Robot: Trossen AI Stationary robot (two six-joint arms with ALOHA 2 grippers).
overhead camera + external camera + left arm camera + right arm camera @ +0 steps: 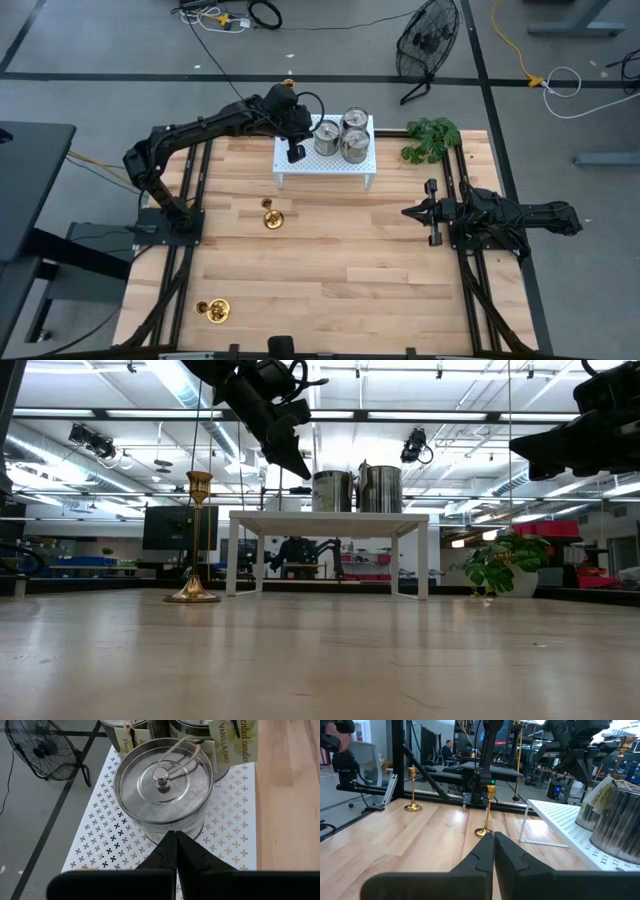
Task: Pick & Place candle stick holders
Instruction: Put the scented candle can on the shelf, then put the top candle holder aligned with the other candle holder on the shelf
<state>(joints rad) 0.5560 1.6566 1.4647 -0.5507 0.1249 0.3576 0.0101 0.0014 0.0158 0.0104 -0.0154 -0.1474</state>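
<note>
Three silver can-like holders (343, 135) stand on the white perforated rack (300, 168) at the table's far middle. My left gripper (295, 152) is shut and hovers over the rack's left part, its fingertips (175, 845) just short of the nearest can (162, 785), which has a lid with a small knob. One gold holder (273, 218) stands upright on its round base left of centre. Another (213, 311) is at the near left. A third gold piece (288, 84) shows behind the left arm at the far edge. My right gripper (408, 212) is shut and empty at the table's right.
A green leafy plant (432, 138) sits right of the rack at the far right. Paper tags (232, 740) hang on the two farther cans. A floor fan (428, 40) stands beyond the table's far edge. Bare wood lies across the table's middle and near right.
</note>
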